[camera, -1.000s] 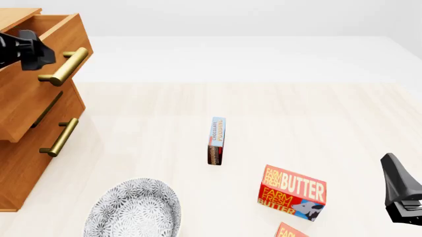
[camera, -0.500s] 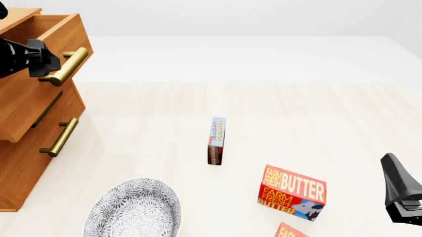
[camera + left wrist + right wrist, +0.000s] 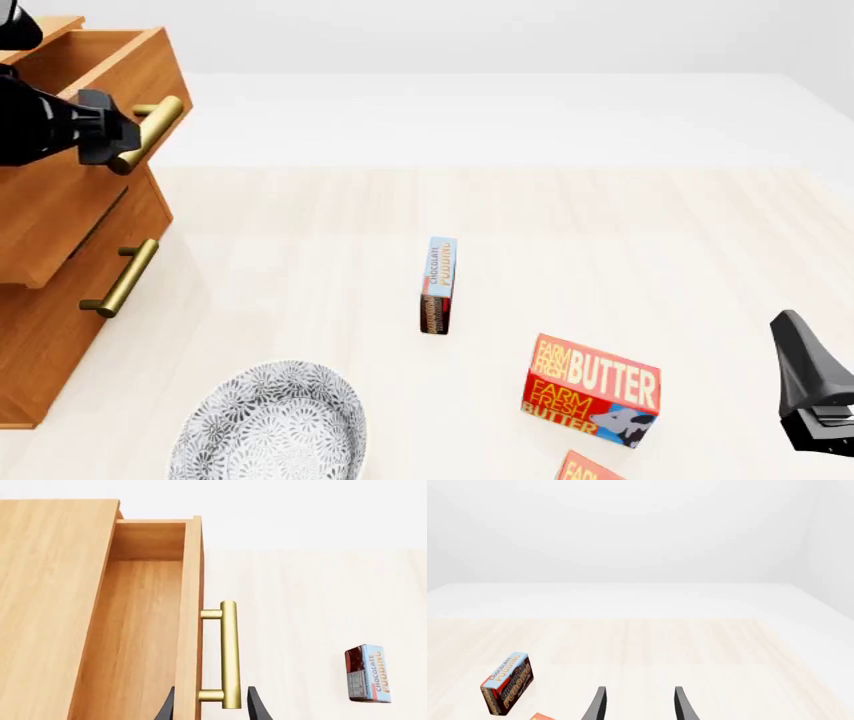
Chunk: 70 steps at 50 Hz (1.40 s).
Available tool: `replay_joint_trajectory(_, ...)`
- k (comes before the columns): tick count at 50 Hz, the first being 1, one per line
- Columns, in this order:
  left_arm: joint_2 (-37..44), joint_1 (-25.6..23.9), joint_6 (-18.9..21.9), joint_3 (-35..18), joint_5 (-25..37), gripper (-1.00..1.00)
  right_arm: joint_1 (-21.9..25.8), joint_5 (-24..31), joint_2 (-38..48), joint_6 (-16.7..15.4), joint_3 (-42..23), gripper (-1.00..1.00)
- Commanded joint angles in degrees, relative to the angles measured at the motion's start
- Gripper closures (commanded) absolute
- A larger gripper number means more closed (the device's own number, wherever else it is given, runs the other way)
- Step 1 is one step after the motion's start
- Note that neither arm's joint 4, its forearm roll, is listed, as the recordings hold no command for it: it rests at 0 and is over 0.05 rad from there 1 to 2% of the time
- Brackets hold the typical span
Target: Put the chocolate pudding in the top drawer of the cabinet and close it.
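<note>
The chocolate pudding [image 3: 439, 285] stands on a narrow edge in the middle of the table; it also shows as a small box, the pudding [image 3: 367, 680], in the left wrist view and again as the pudding [image 3: 507, 682] in the right wrist view. The cabinet [image 3: 40, 330] stands at the far left with its top drawer [image 3: 74, 200] pulled out. The drawer's inside [image 3: 140, 630] holds nothing that I can see. My left gripper [image 3: 114, 135] is open, its fingers on either side of the near end of the brass handle [image 3: 229, 650]. My right gripper [image 3: 805, 370] hangs open at the right edge, well away from the pudding.
A red butter box [image 3: 590, 390] lies right of and nearer than the pudding. A second butter box [image 3: 587, 468] peeks in at the front edge. A patterned grey bowl [image 3: 274, 425] sits front left. The lower drawer [image 3: 80, 320] is shut.
My left gripper has moved right and slightly down, from beside the drawer front to astride the end of the top handle. Drawer, pudding and right arm have not moved.
</note>
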Motion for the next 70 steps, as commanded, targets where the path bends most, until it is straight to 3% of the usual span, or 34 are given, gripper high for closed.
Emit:
replay_joint_trajectory(1, -0.16, -1.05, 1.05, 1.39, -0.46, -1.00, -0.01, 0.00, -0.01, 0.01, 0.00, -1.00)
replay_joint_trajectory(70, 0.92, -7.62, -2.37, 2.18, -3.95, -1.00, 0.00, 0.00, 0.00, -0.01, 0.00, -1.00)
